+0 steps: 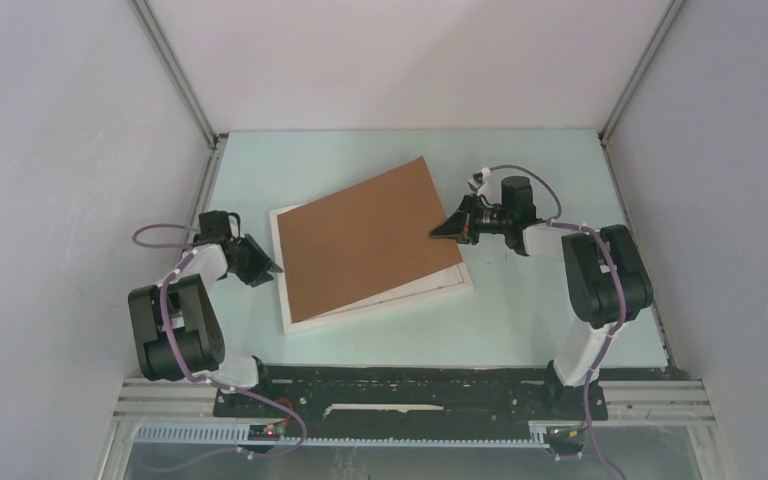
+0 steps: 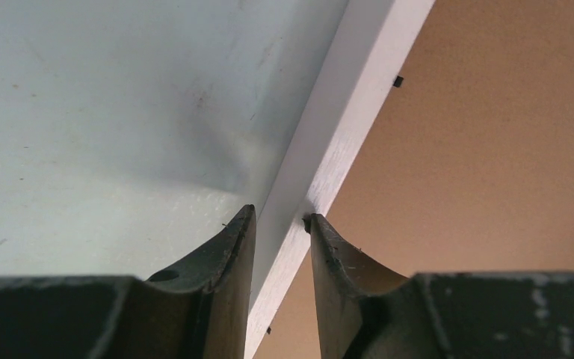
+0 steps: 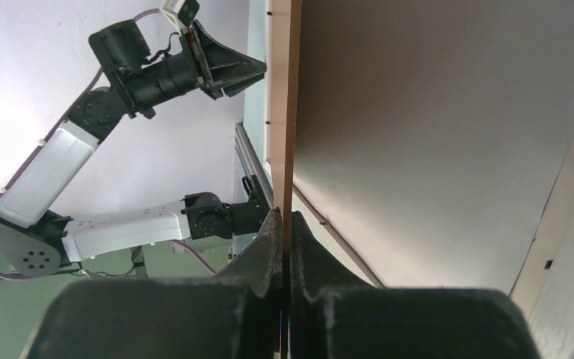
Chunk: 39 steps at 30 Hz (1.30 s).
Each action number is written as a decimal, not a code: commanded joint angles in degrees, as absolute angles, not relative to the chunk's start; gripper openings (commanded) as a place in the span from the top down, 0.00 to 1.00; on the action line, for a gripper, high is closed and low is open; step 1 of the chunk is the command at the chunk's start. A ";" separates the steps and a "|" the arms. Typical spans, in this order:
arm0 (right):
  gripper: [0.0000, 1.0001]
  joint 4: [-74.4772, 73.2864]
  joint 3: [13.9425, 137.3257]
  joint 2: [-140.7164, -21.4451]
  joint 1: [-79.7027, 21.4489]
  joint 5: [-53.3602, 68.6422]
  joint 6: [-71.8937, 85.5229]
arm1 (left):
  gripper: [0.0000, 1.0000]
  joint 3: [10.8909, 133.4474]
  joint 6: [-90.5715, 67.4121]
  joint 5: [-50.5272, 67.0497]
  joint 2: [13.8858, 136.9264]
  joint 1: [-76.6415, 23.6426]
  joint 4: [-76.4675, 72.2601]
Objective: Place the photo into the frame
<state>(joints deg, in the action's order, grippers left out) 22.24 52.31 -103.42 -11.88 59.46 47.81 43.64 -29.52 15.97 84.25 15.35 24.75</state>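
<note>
Seemingly the backing step is in hand: the brown board, flat, matte and stiff-looking, lies skewed over the thin white frame, and its right side appears raised. The right jaws are clamped tight on the board's thin right edge. The left jaws pinch the frame's smooth, narrow left rail, holding it on the pale worktop. The photo shows in none of the 3 views; it may lie under the board, but I cannot tell. Next, I judge, the board needs turning square to the frame's opening and lowering flat while the rail is kept from sliding.
</note>
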 commanded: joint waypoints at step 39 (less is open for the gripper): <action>0.02 -36.83 74.83 -98.50 -25.16 8.67 14.70 | 0.97 42.79 -27.95 16.55 84.55 12.91 24.43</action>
<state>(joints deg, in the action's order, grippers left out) -32.99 72.82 -101.82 -25.15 11.60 16.51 43.55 -29.32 16.19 85.12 13.87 23.83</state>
